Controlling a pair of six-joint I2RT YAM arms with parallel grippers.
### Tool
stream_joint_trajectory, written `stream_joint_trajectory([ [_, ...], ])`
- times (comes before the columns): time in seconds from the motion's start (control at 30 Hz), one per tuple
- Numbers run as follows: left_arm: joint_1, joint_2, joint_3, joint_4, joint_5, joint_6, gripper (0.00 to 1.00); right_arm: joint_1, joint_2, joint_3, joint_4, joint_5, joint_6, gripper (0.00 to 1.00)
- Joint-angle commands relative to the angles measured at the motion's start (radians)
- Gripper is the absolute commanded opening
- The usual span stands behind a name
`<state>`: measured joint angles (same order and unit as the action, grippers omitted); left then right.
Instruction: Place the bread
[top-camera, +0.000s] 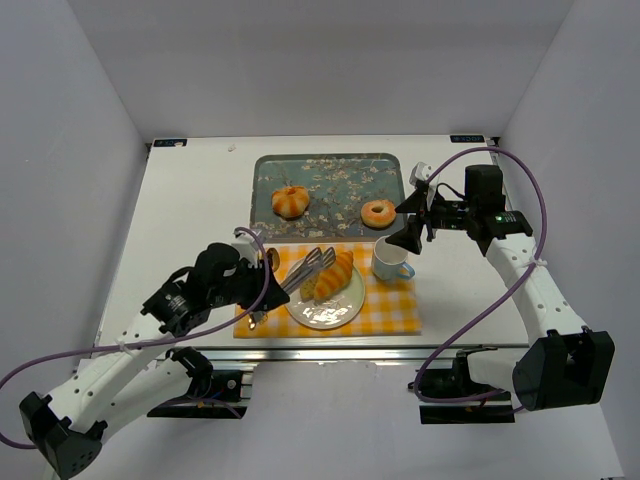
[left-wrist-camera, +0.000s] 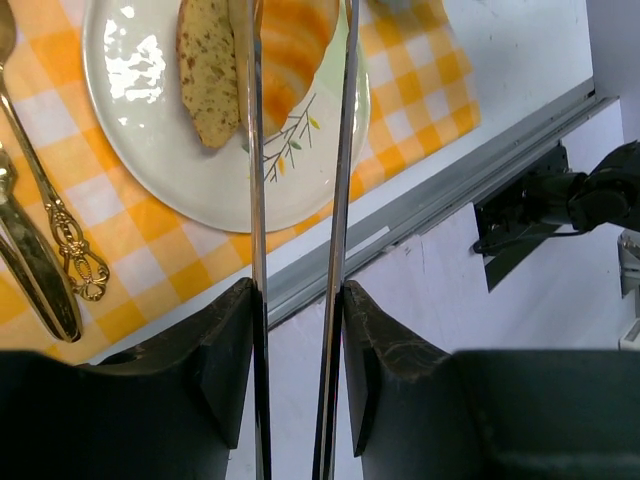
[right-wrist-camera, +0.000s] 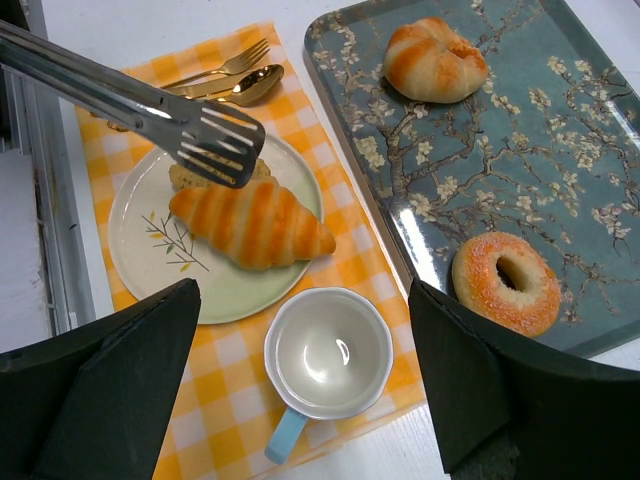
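1. Left pincer (left-wrist-camera: 300, 300): clenched on the handles of the steel tongs (right-wrist-camera: 150, 108), which reach out over the plate. You cannot tell from these views whether the tong tips touch the bread under them.

2. Gold fork (right-wrist-camera: 215, 62) and spoon (right-wrist-camera: 238, 85): side by side on the yellow checked cloth (right-wrist-camera: 350, 225), just left of the plate.

3. Plate (right-wrist-camera: 150, 265). Risk: if you draw the tongs back low or squeezed, the tips may catch and drag the bread. The croissant's pointed end already lies at the rim on the cup side, so a nudge could roll it onto the cloth. Contents: the task's bread, a striped croissant (right-wrist-camera: 250, 222), lies flat across the middle. A seeded slice (left-wrist-camera: 208, 70) touches it beneath the tong tips. Placing looks all but done.

4. Floral tray (right-wrist-camera: 520, 170): on the tabletop (top-camera: 190, 200) behind the cloth. Contents: a striped bun (right-wrist-camera: 435, 60) at left and a sugared doughnut (right-wrist-camera: 505, 282) at right, well apart.

5. Cup (right-wrist-camera: 330, 355): white with a blue handle, empty, just right of the plate.

6. Right pincer (top-camera: 410, 222): released, jaws wide, grasping nothing, hovering over the cup. Risk: if you bring it down from here, it could tip the cup.
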<state>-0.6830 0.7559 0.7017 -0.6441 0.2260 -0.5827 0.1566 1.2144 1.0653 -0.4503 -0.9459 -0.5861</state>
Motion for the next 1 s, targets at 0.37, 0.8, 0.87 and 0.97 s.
stream_joint_trajectory([
  [0.37,0.0,0.311,0.221,0.248,-0.136,0.017,0.38,-0.006,-0.009,0.001,0.036,-0.013,0.026,0.89],
  [0.8,0.086,0.877,0.565,0.34,0.075,-0.055,0.48,-0.006,-0.019,-0.025,0.027,-0.011,0.019,0.89],
  [0.87,0.099,0.902,0.581,0.357,0.104,-0.069,0.49,-0.009,-0.021,-0.03,0.028,-0.011,0.019,0.89],
  [0.97,0.109,0.942,0.594,0.371,0.134,-0.081,0.51,-0.009,-0.023,-0.036,0.03,-0.014,0.019,0.89],
])
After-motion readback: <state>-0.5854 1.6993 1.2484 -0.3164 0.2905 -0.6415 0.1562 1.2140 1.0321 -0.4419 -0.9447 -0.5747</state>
